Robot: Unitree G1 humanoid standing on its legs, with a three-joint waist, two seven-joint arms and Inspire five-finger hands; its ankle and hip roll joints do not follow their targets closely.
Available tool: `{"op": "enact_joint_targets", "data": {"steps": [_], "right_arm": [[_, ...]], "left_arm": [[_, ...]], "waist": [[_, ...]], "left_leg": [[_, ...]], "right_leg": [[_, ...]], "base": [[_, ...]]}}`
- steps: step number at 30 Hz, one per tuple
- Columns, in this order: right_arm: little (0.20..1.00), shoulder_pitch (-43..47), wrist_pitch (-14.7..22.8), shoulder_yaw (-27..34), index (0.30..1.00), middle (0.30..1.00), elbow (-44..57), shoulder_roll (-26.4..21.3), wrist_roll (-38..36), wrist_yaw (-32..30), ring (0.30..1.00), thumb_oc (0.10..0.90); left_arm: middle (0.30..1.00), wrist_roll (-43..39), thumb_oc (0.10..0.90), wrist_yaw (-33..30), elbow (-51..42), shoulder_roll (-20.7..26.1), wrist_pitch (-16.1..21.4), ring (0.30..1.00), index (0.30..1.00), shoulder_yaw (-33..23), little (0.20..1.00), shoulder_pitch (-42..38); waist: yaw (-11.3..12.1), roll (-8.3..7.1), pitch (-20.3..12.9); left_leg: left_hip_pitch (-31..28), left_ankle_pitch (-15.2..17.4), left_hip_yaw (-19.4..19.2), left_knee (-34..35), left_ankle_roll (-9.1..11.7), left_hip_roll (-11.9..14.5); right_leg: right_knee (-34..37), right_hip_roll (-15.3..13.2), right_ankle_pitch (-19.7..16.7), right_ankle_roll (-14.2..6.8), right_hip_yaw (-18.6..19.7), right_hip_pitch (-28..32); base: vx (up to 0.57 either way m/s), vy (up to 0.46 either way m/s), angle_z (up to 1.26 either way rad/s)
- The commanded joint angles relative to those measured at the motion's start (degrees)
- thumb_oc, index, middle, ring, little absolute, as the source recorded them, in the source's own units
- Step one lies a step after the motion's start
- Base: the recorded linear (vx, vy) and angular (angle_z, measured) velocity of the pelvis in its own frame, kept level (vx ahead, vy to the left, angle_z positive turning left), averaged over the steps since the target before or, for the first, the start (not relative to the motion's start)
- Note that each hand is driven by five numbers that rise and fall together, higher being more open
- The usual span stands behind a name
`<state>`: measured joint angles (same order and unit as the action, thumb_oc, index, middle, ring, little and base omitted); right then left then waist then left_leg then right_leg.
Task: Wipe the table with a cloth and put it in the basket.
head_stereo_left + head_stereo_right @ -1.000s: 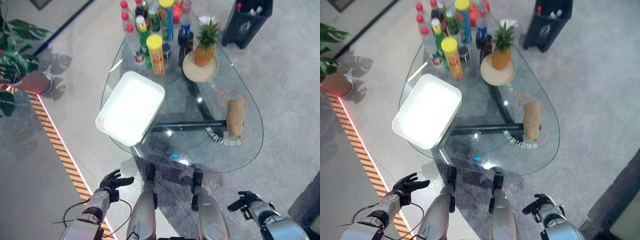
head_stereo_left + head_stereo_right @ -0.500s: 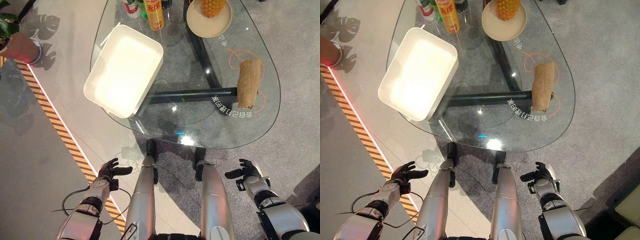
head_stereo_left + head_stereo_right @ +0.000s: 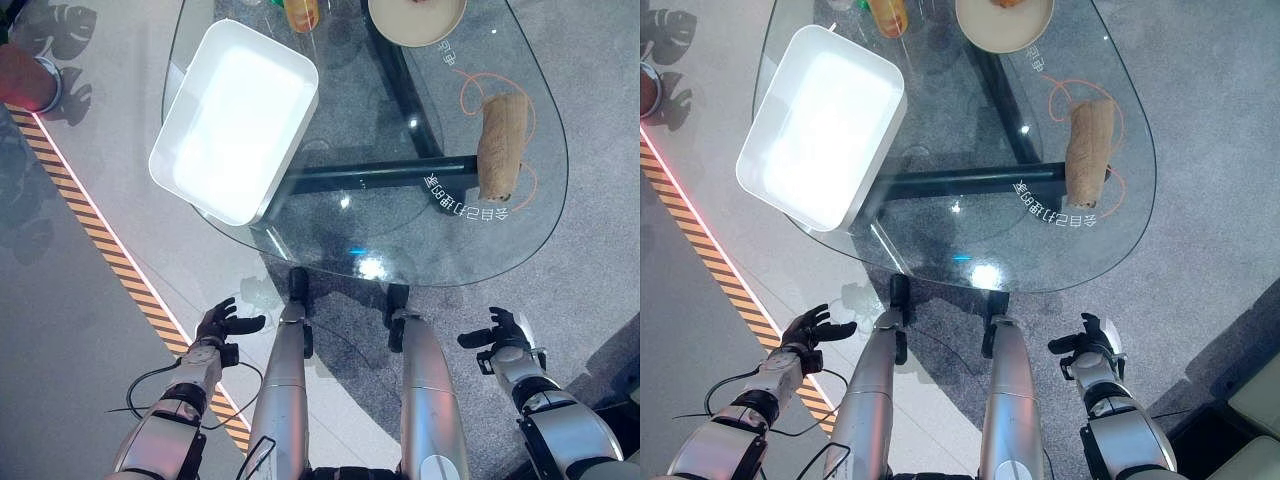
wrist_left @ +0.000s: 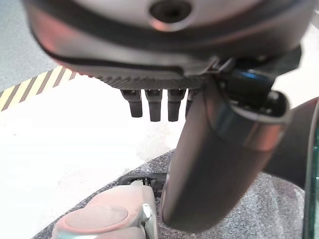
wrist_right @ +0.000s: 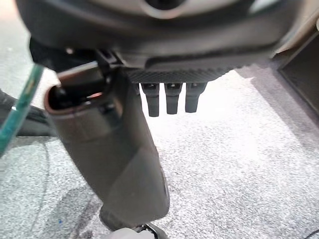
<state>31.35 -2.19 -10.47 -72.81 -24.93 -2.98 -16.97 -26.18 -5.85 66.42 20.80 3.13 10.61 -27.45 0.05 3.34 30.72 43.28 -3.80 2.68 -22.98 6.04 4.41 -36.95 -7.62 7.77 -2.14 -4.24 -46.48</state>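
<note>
A rolled tan cloth (image 3: 500, 143) lies on the right part of the glass table (image 3: 330, 240), over an orange loop marking. A white rectangular basket (image 3: 236, 117) sits on the table's left side, hanging a little over the edge. My left hand (image 3: 221, 325) hangs low by my side, below the table's near edge, fingers spread and open, holding nothing. My right hand (image 3: 500, 332) hangs low on the other side, also open and empty. Both hands are far from the cloth. In the wrist views the fingers (image 4: 152, 103) and fingers (image 5: 170, 97) point straight down at the floor.
A round plate (image 3: 416, 15) and an orange can (image 3: 301, 12) stand at the table's far end. A dark bar (image 3: 380, 172) of the table frame shows through the glass. A yellow-and-black striped line (image 3: 110, 265) runs along the floor on the left, by grey carpet.
The camera has tilted further down, so the table sits higher in the view and the bottles have left the picture. Both hands stay low at my sides, open.
</note>
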Motion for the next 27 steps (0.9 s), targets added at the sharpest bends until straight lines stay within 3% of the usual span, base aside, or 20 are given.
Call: {"op": "enact_joint_targets", "data": {"steps": [1, 8, 21, 22, 27], "right_arm": [[0.9, -3.37, 2.13, 2.54, 0.9, 0.9, -1.28, -4.53, -9.79, -4.65, 0.9, 0.8], [0.9, -1.4, 9.03, 10.48, 0.9, 0.9, 1.13, -7.91, -22.99, -10.2, 0.9, 0.8], [0.9, 3.24, 18.62, 14.83, 0.9, 0.9, 9.23, -12.63, -27.01, -22.7, 0.9, 0.8], [0.9, 5.23, 19.42, 14.47, 0.9, 0.9, 13.65, -13.28, -25.81, -27.32, 0.9, 0.8], [0.9, 8.29, 22.3, 13.63, 0.9, 0.9, 14.38, -14.88, -24.31, -30.29, 0.9, 0.8]], "left_arm": [[0.9, -1.52, 0.8, -1.56, 1.47, 3.36, 1.39, 0.9, 0.9, -1.27, 0.9, 3.28], [0.9, -1.18, 0.8, -0.82, 2.42, 3.59, 2.47, 0.9, 0.9, -0.99, 0.9, 4.2], [0.9, -2.56, 0.8, -0.05, 3.04, 4.16, 3.91, 0.9, 0.9, 0.97, 0.9, 4.76], [0.9, -3.15, 0.8, -0.45, 2.39, 4.23, 3.55, 0.9, 0.9, 1.36, 0.9, 4.79], [0.9, -4.1, 0.8, -0.3, 2.91, 4.47, 3.39, 0.9, 0.9, 2.04, 0.9, 3.93]], "waist": [[0.54, -1.13, -0.92], [0.69, -1.33, -0.92], [0.93, -1.72, -0.92], [0.88, -1.68, -0.92], [0.94, -1.58, -0.92]], "left_leg": [[1.38, 8.69, -1.56, -10.92, -4.43, -4.19], [0.34, 8.96, -1.75, -10.5, -4.34, -4.12], [-1.07, 8.99, -1.49, -9.12, -4.63, -4.65], [-1.28, 8.77, -1.65, -8.27, -4.62, -4.64], [-1.59, 8.73, -1.5, -7.62, -4.54, -4.82]], "right_leg": [[1.81, 2.92, -2.11, 0.89, 0.25, 1.32], [1.89, 3.18, -1.84, 0.9, -0.28, 2.46], [3.6, 3.4, -2.58, 0.85, -0.57, 3.82], [4.27, 3.43, -2.72, 0.69, -0.54, 3.93], [4.66, 3.43, -2.83, 0.57, -0.62, 4.02]], "base": [[0.03, -0.017, 0.0], [0.02, -0.009, 0.0], [0.02, -0.001, 0.01], [0.0, 0.0, 0.0], [0.0, 0.011, 0.01]]}}
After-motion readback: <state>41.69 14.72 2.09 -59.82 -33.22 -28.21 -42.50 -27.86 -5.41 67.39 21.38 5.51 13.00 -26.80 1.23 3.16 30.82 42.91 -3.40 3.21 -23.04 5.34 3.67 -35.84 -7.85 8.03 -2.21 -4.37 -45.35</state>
